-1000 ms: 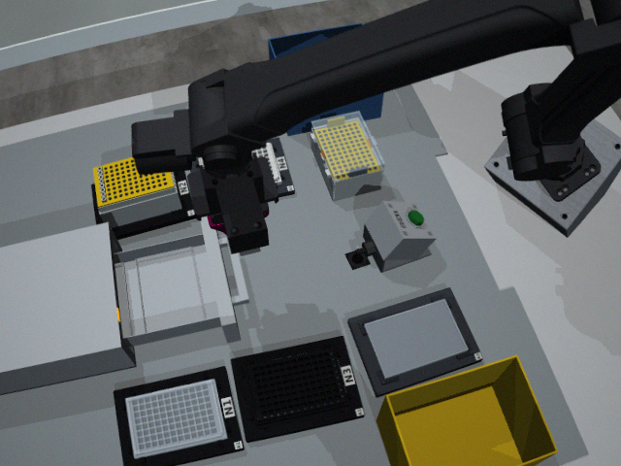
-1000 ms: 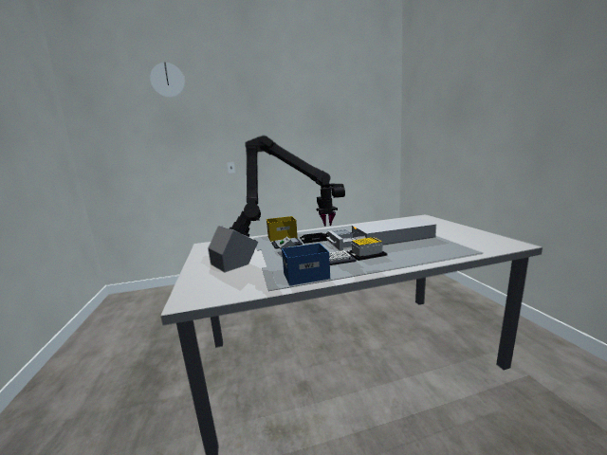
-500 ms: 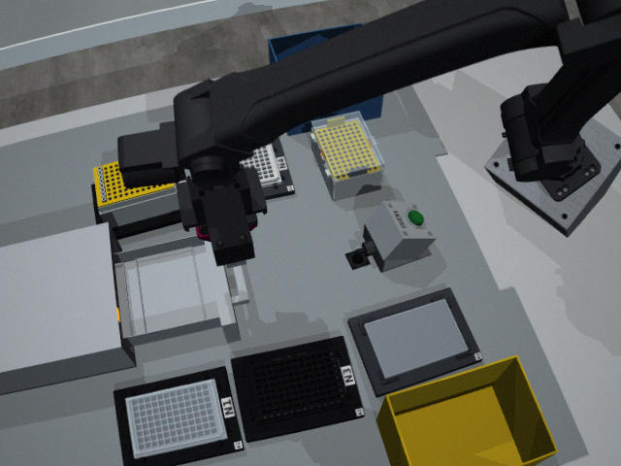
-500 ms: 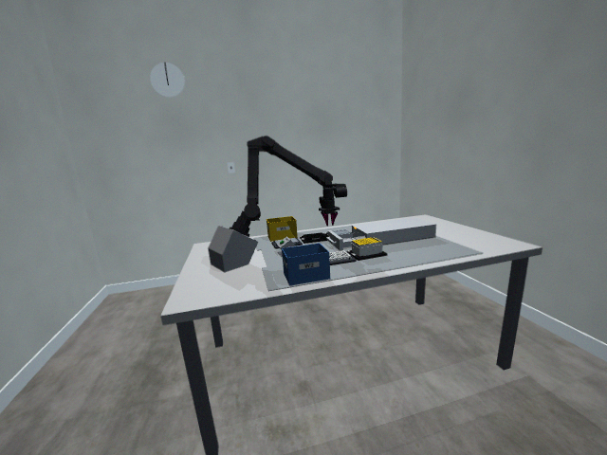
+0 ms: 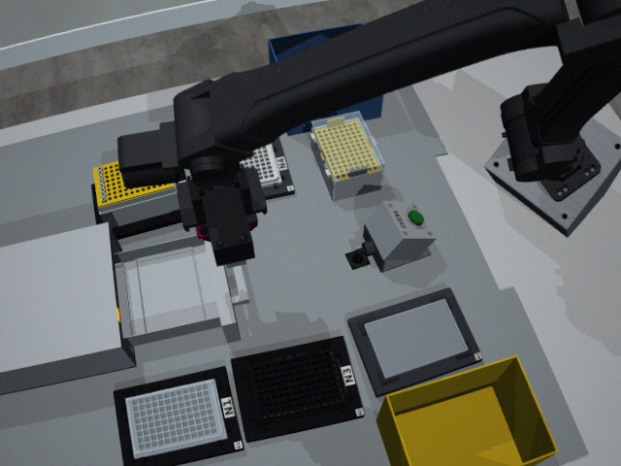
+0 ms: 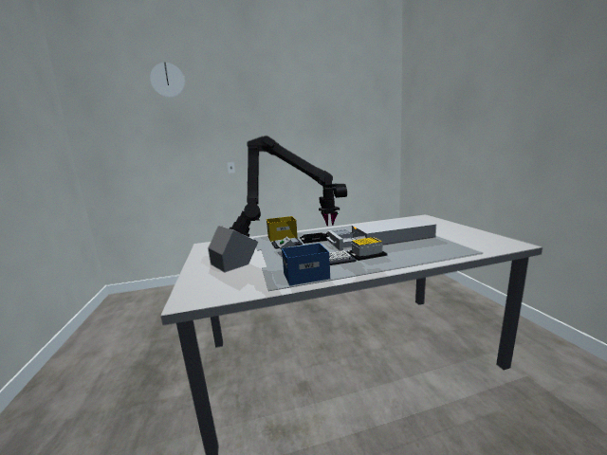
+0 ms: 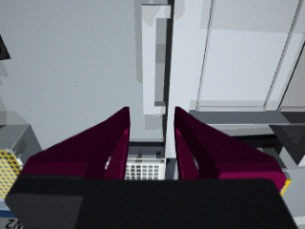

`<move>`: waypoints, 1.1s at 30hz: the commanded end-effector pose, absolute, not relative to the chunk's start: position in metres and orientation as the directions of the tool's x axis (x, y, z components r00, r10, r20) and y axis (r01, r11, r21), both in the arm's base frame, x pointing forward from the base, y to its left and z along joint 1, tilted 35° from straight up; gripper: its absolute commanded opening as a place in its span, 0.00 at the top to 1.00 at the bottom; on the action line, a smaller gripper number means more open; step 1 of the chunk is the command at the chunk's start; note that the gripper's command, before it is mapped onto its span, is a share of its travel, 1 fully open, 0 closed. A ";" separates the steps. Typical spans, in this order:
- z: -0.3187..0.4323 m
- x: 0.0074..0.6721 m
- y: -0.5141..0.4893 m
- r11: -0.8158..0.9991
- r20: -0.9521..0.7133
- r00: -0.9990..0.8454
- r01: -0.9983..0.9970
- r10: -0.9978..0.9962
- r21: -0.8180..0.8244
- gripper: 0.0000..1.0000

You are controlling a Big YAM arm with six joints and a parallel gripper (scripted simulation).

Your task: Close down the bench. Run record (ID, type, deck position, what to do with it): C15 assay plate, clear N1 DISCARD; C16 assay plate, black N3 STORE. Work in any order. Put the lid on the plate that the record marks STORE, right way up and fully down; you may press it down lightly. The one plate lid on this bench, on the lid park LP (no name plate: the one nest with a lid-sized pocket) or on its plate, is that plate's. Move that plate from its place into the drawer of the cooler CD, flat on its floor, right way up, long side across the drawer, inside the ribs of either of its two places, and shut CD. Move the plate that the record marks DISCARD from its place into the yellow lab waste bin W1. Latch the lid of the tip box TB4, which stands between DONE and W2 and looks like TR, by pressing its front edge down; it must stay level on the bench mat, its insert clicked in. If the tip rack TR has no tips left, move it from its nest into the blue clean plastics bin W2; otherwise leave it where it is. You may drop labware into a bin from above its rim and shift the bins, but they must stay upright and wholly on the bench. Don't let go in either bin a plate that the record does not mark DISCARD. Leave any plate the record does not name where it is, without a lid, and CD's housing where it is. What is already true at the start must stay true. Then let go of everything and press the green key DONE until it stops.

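My gripper (image 7: 152, 114) (image 6: 328, 218) is open and empty, its magenta fingers a small gap apart. It hangs high above the pull handle (image 5: 242, 293) (image 7: 153, 62) of the cooler drawer (image 5: 170, 295), which stands pulled out with nothing in it. The clear plate (image 5: 175, 416) lies in nest N1. The black plate (image 5: 296, 383) lies in nest N3 without a lid. The grey lid (image 5: 416, 337) lies on the lid park. Tip box TB4 (image 5: 345, 150) stands between the green DONE key (image 5: 415, 216) and the blue bin W2 (image 5: 301, 42) (image 6: 304, 264).
The yellow bin W1 (image 5: 466, 426) (image 6: 282, 226) stands at the near right. The tip rack TR (image 5: 111, 189) with its yellow insert sits behind the drawer, partly under my arm. A white plate (image 5: 263, 164) lies in nest N2. The cooler housing (image 5: 49, 301) fills the left.
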State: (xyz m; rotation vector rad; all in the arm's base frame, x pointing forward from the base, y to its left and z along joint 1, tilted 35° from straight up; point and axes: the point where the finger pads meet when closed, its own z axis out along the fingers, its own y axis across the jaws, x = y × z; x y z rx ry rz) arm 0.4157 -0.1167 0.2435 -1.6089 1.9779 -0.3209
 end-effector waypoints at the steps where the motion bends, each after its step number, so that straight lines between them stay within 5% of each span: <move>1: 0.240 0.417 -0.118 0.261 -0.281 -0.130 -0.826 -0.951 -0.500 0.70; 33: 0.222 0.431 -0.110 0.254 -0.280 -0.121 -0.823 -0.952 -0.509 0.70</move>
